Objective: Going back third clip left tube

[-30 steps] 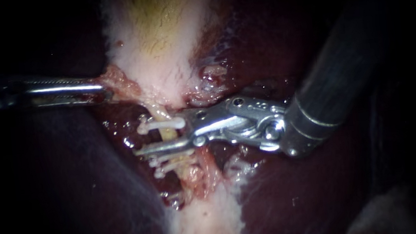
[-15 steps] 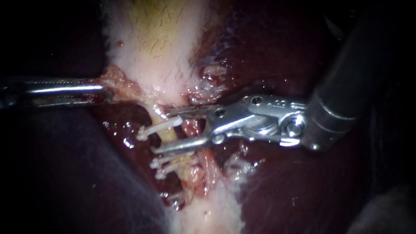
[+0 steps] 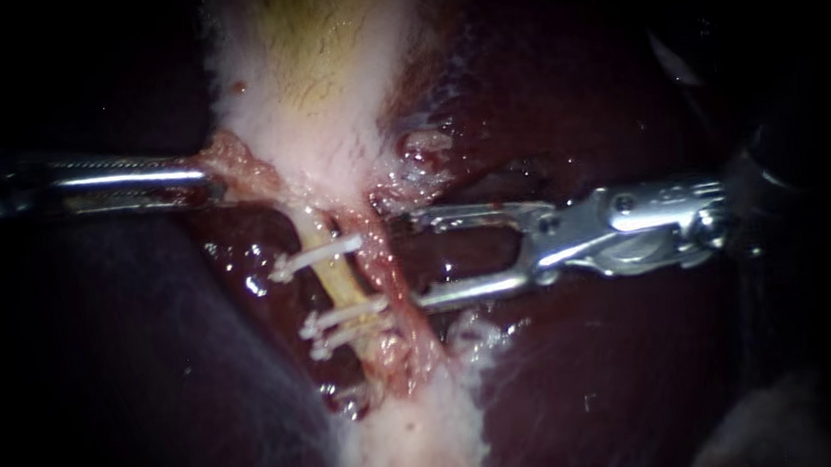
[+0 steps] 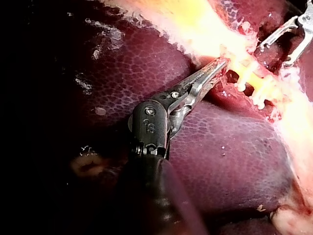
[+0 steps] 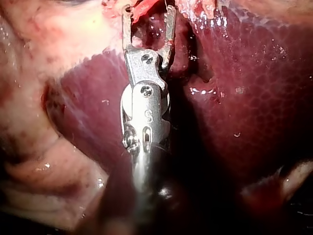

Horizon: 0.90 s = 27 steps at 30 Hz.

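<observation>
So, right instrument [image 3: 416,261] sitting just right of the tubes, spread wide, gripping nothing, no clip loaded as far as visible. Upper tip up against the frayed stuff under the gallbladder [image 3: 320,61], lower tip right beside the reddish right tube [image 3: 387,271], maybe touching, hard to call. Over on the other side, left instrument [image 3: 200,179] pressed together on a pink tissue fringe [image 3: 239,164] at the gallbladder's edge, holding things taut by the look of it.

As for the left tube [image 3: 336,279]: the yellowish one, just left of the red one, down between dark slabs of liver [image 3: 598,368]. Three white clips [image 3: 319,256] across it, one up high, two stacked close lower down, bare stretch in between. Judging by that, clipping side done, only the backing out to go.

Stuff to worry about from here:

- Catching the right tube with that lower tip on the way out. Open jaws plus any sideways drift = hooking or tearing it
- Snagging a clip end. Poking out both sides of the tube, easy to nudge loose or slide along with a careless tip
- Closing while this close in and nipping the red tube or the ragged bits
- Dragging a tip over the liver underneath. Wet and soft-looking, probably easy to score
- Letting go or yanking on the left side. Sudden slack or extra pull on the clipped tube, shifting everything under those open jaws

Best guess: straight back along the shaft line, open, no twisting
</observation>
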Available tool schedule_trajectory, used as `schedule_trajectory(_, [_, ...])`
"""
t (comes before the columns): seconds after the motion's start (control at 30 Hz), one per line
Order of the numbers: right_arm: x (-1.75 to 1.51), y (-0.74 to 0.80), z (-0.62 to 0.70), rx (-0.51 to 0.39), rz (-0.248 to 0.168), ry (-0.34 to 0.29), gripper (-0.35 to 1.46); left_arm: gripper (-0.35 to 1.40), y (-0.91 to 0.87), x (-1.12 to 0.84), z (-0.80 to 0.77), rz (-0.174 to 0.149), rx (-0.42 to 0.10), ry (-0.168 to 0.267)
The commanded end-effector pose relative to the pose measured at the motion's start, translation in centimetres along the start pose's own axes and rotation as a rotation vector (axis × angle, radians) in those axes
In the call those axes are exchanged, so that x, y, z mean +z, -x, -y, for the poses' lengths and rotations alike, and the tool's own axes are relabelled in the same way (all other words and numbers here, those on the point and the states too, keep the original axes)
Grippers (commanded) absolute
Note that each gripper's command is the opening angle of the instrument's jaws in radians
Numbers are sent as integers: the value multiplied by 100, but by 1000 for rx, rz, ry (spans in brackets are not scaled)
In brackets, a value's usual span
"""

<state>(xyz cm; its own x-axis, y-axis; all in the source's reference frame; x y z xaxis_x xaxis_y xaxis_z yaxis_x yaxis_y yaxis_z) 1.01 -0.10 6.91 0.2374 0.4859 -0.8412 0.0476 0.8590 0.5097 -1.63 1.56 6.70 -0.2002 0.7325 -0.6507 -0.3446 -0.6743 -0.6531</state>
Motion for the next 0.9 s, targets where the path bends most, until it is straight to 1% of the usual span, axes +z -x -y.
schedule_trajectory(0.03, [-8, 1, 1, -12, 5, -5, 50, -35, 0, 0, 0, 0, 0, 1])
schedule_trajectory(0.13, [-25, 2, 4, -26, 12, -13, 50, -35, 0, 0, 0, 0, 0, 1])
schedule_trajectory(0.23, [-35, 2, 5, -38, 14, -15, 50, -35, 0, 0, 1, 0, 0, 1])
schedule_trajectory(0.6, [-50, -9, 2, -47, 19, -18, 50, -35, 1, 3, 2, 0, 1, 1])
schedule_trajectory(0.7, [-55, -10, 2, -46, 22, -19, 50, -35, 3, 6, 2, -1, 2, -2])
schedule_trajectory(0.9, [-61, -9, 4, -47, 25, -23, 50, -35, 6, 17, 10, 4, 3, -6])
